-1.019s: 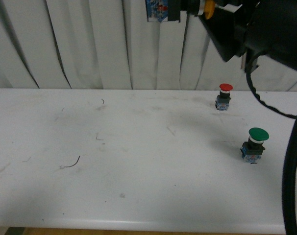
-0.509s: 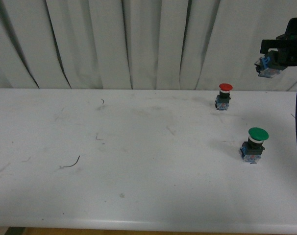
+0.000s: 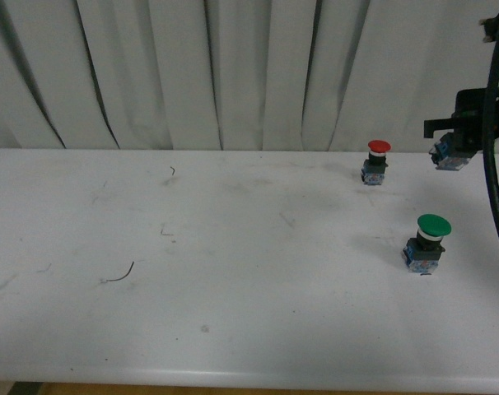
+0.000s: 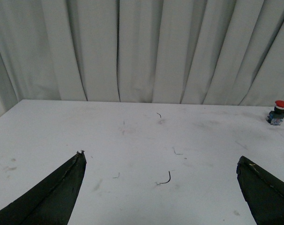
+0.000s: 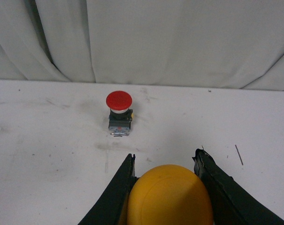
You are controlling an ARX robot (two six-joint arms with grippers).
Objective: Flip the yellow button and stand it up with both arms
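The yellow button (image 5: 169, 199) fills the space between my right gripper's (image 5: 163, 159) fingers, its round yellow cap facing the wrist camera. That gripper is shut on it. In the front view the right gripper (image 3: 470, 130) hangs above the table's far right side, and only the button's blue-grey base (image 3: 450, 156) shows below the black fingers. My left gripper (image 4: 160, 159) is open over the bare white table (image 4: 132, 140) with nothing between its fingers. It does not appear in the front view.
A red-capped button (image 3: 378, 160) stands upright near the back right, just left of the held button. A green-capped button (image 3: 429, 241) stands nearer the front right. Small wire scraps (image 3: 122, 274) lie on the left half. White curtains hang behind.
The right arm has swung from the top centre to the far right and come down, carrying the yellow button. It now hangs lower, near the red button's height.
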